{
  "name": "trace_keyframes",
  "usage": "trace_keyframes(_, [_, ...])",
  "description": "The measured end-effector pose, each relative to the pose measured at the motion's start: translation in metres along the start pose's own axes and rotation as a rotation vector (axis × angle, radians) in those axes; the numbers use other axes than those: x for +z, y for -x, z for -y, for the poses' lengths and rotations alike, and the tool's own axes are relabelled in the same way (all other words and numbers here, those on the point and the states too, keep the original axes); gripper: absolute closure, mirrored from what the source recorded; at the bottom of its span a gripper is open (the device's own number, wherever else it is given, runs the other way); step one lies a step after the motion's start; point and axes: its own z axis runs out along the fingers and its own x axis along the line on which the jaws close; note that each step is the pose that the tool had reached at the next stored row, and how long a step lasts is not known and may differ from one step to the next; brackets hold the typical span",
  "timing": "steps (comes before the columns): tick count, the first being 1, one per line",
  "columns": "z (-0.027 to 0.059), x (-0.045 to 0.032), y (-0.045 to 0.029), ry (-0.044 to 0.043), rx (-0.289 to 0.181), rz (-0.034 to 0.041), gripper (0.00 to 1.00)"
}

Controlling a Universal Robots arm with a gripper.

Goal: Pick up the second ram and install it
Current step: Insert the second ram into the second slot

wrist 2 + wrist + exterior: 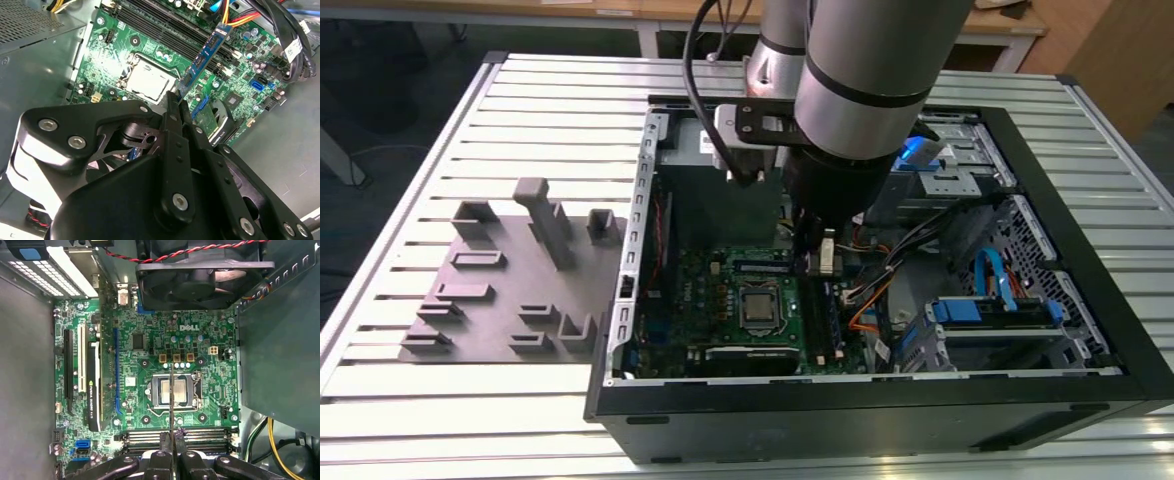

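Gripper [179, 104] shut on the second ram [203, 59], pinched around its middle. Stick lies crosswise in my fingertips above the motherboard [150, 340], inside the open computer case [1067, 300], its far end near the memory slots [140, 436].

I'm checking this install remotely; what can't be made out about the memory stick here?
Held middle of the memory stick: hidden by the jaws, second wrist view.
Its chips: first wrist view sees it edge-on.
Part of the memory slots: covered by the jaws, first wrist view.
Whether it touches a slot: the arm blocks that spot, exterior view.
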Motion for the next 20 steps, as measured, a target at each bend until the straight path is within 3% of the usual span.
trace_keyframes(6, [0.0, 0.0001, 0.0, -0.0007, 0.028, 0.0011, 0.86])
trace_keyframes(20, [0.0001, 0.0006, 0.0, -0.006, 0.222, 0.0088, 0.86])
